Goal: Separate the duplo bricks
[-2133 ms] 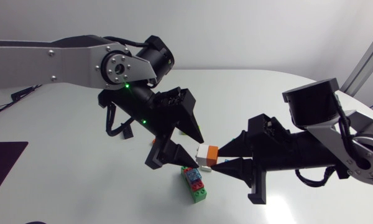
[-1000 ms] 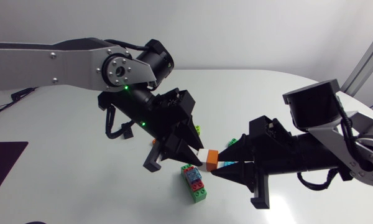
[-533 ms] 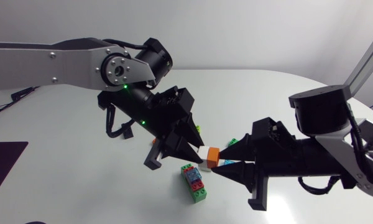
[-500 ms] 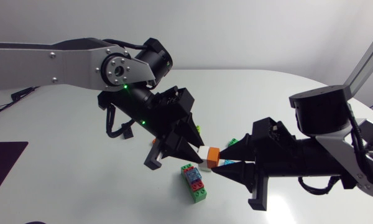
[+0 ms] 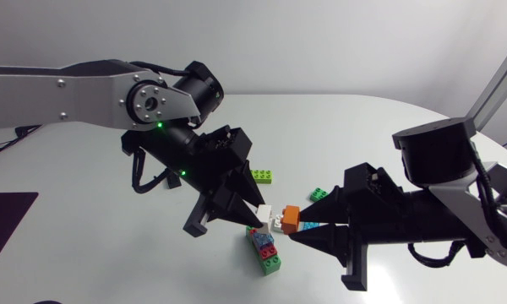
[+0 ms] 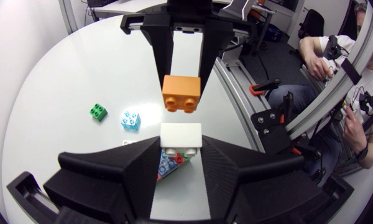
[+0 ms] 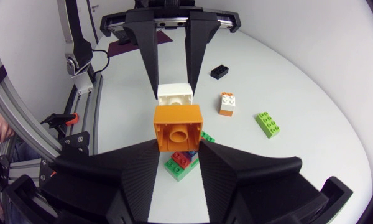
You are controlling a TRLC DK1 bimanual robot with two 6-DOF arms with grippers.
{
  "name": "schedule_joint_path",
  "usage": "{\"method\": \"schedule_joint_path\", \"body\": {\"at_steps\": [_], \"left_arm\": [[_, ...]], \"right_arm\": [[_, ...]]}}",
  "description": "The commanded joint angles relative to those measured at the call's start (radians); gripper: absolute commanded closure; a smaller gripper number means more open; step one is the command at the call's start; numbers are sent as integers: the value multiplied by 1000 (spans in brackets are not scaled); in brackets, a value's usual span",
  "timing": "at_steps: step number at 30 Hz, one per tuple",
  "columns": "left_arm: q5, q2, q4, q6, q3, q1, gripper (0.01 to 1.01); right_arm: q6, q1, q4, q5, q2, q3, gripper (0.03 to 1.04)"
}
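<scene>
My left gripper (image 5: 260, 214) is shut on a white brick (image 5: 265, 212), which shows between its fingers in the left wrist view (image 6: 181, 135). My right gripper (image 5: 297, 223) is shut on an orange brick (image 5: 291, 218), hollow underside facing its own camera (image 7: 178, 127). The two bricks hang above the table, facing each other across a small gap. Right under them a stack of green, blue and red bricks (image 5: 264, 247) lies on the table (image 5: 84, 219).
On the table lie a lime green flat brick (image 5: 263, 176), a small green brick (image 5: 319, 194), a light blue brick (image 6: 130, 120), a black brick (image 7: 219, 71) and a white-and-orange brick (image 7: 228, 103). A dark mat (image 5: 4, 221) covers the near left corner.
The white and orange bricks, joined half a second ago, have come apart. My left gripper has drawn back to the left with the white brick; the right one keeps the orange brick.
</scene>
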Motion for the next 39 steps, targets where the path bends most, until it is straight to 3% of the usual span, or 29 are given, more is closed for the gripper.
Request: {"method": "schedule_joint_path", "body": {"at_steps": [1,4,15,21,29,39], "left_arm": [[-28,-13,-10,35,-7,22,785],[-118,25,-12,52,47,29,785],[-578,309,-27,207,313,-83,785],[-732,474,-88,279,486,-118,785],[-881,577,-88,342,547,-146,785],[-931,619,-88,345,544,-190,784]], "right_arm": [[-18,-6,-27,4,-24,17,711],[-44,-47,-73,7,-51,26,711],[-107,-141,-182,10,-167,-26,711],[-145,-179,-236,7,-233,-72,711],[-179,-213,-284,-6,-278,-90,711],[-200,-214,-296,-13,-273,-84,711]]}}
